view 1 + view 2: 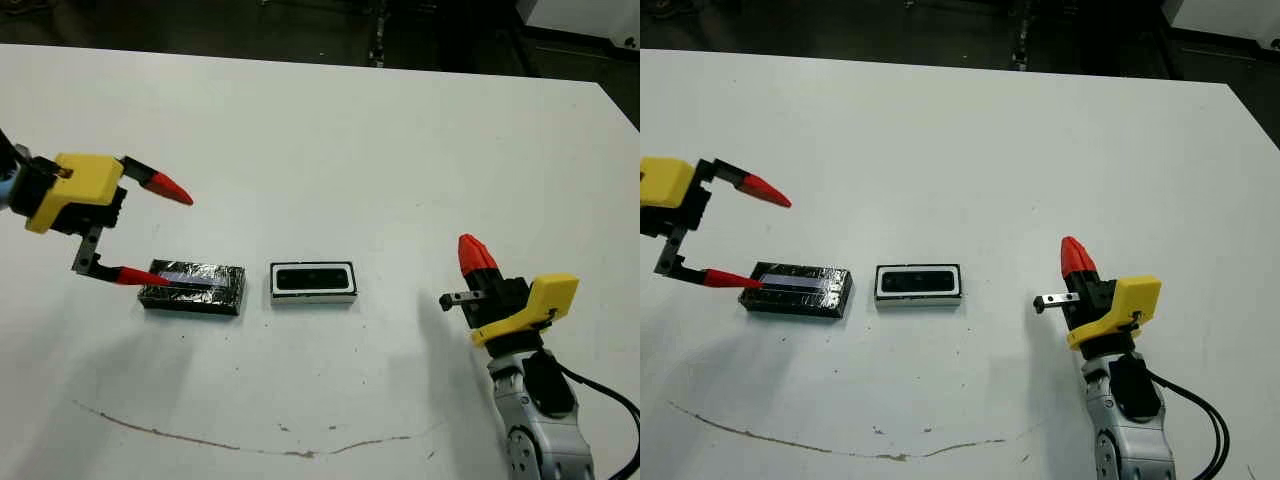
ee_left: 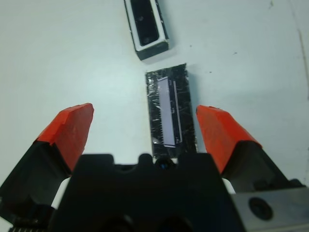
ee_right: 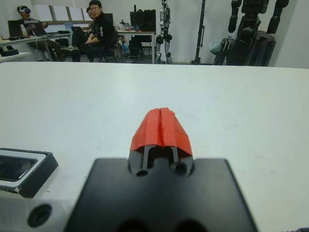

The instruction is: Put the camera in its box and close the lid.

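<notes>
The lid, a glossy black block with a pale strip on top, lies on the white table left of centre. My left gripper is open just left of it. In the left wrist view the lid sits between and ahead of the red fingertips. Whether a finger touches it I cannot tell. The white-walled box lies right of the lid, and the black camera lies in its hollow. My right gripper is shut on nothing, right of the box, and shows in its wrist view.
A thin brownish mark curves across the table near the front edge. Beyond the far table edge, people sit at desks and robot stands line the room.
</notes>
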